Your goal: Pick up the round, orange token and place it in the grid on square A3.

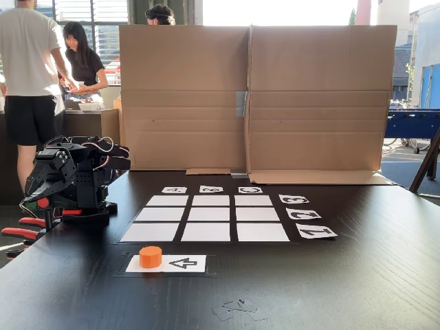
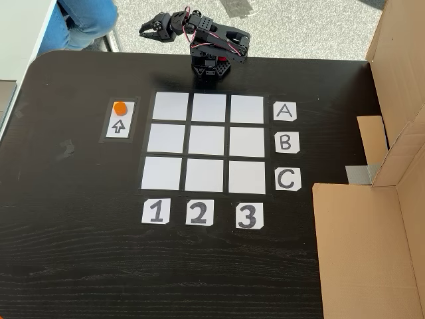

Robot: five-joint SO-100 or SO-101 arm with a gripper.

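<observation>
Currently the token (image 2: pixel 119 107) rests on the arrow card (image 2: pixel 120 120) beside the grid (image 2: pixel 206 142); the folded gripper (image 2: pixel 150 26) holds nothing, jaws slightly parted.

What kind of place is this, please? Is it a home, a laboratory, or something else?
Probably a shared workshop or event space, not a home. A small robot arm sits on a black table with a paper grid and a cardboard screen; people stand at a counter behind, by large windows.
</observation>
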